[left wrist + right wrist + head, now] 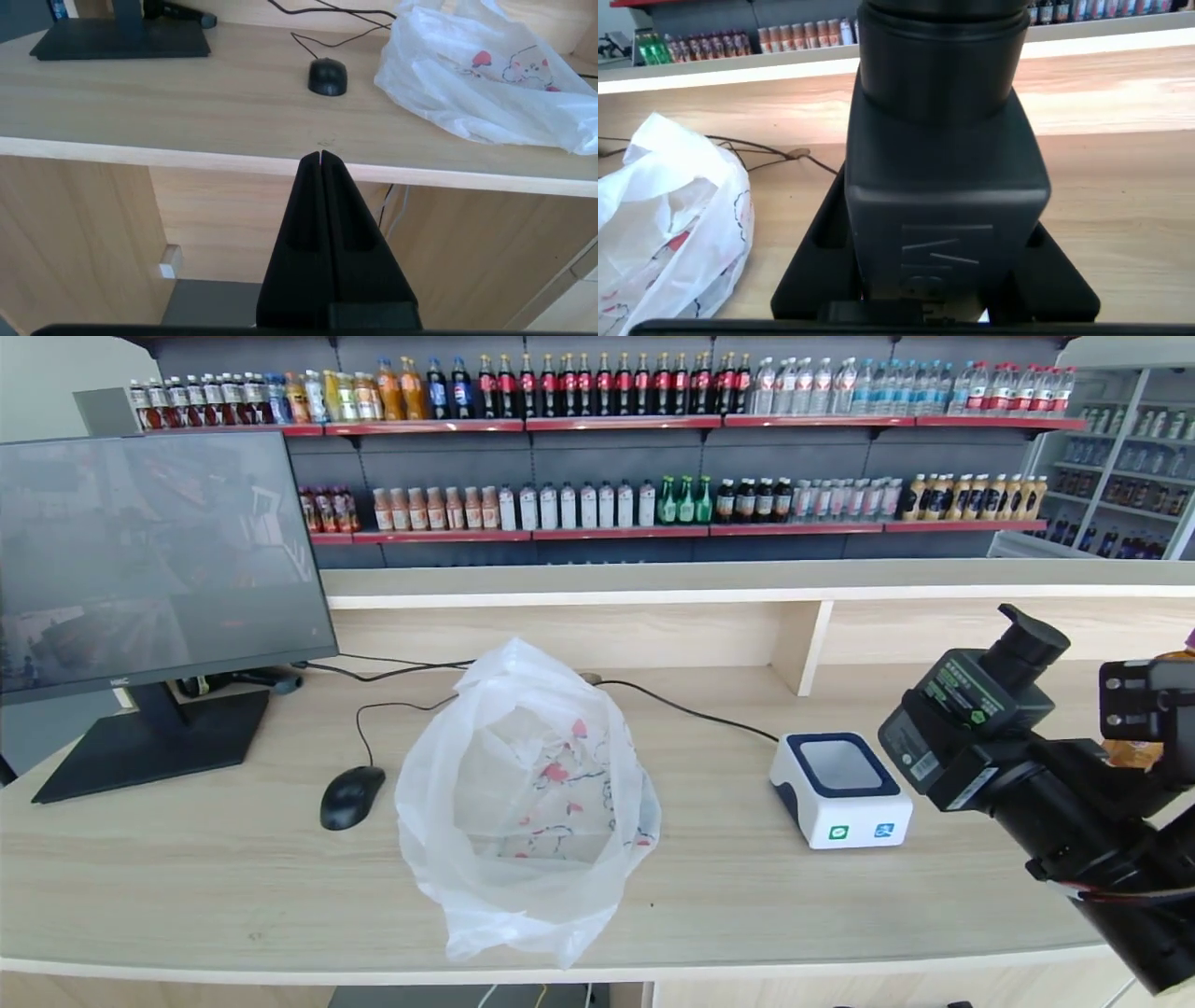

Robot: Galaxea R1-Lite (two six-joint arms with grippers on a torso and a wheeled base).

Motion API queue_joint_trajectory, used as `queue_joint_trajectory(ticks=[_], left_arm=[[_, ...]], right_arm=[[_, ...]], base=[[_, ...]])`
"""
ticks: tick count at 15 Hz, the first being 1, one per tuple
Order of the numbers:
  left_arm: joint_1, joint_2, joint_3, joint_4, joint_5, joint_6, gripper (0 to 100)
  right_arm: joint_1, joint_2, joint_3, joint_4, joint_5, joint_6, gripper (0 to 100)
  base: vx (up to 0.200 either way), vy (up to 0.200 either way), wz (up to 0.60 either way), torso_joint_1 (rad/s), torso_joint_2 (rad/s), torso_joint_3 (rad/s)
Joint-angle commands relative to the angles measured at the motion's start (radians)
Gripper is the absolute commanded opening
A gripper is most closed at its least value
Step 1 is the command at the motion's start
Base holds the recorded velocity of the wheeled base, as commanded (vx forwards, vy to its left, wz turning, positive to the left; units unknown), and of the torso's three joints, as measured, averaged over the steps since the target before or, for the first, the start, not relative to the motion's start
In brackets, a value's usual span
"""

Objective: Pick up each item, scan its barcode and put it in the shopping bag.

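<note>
One worry: right gripper (934, 271) clamping the black bottle (971, 705) beside the scanner (840, 789), desk's (187, 877) right edge, might tilt the barcode (924, 765) away; left gripper (322, 187) pinched shut, empty

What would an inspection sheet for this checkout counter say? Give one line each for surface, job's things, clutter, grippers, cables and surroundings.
Surface: pale wooden counter, with a raised ledge behind.
Job's things: shopping bag open at centre; barcode scanner to its right; black bottle held right of the scanner.
Clutter: monitor, mouse.
Grippers: right gripper shut on the black bottle; left gripper shut, empty, below the counter's front edge.
Cables: mouse cable; scanner cable.
Surroundings: shelves of bottled drinks.
</note>
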Motion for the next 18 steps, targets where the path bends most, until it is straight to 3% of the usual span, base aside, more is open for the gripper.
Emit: queue_joint_trajectory(ticks=[1,3,6,14,18], left_arm=[[0.001,0.000,0.000,0.001,0.000,0.000,0],[0.001,0.000,0.000,0.001,0.000,0.003,0],[0.002,0.000,0.000,0.001,0.000,0.000,0],[0.001,0.000,0.000,0.001,0.000,0.007,0],[0.001,0.000,0.002,0.001,0.000,0.007,0]], right_arm=[[0.003,0.020,0.030,0.000,-0.001,-0.001,0],[0.008,0.020,0.043,0.000,-0.001,-0.001,0],[0.009,0.027,0.027,0.000,-0.001,-0.013,0],[0.008,0.023,0.010,0.000,0.007,-0.047,0],[0.002,0.049,0.006,0.000,0.128,-0.367,0]], base=[[0.000,0.000,0.00,0.000,0.00,0.000],[0.000,0.000,0.00,0.000,0.00,0.000],[0.200,0.000,0.00,-0.006,0.00,0.002],[0.000,0.000,0.00,0.000,0.00,0.000],[0.000,0.000,0.00,0.000,0.00,0.000]])
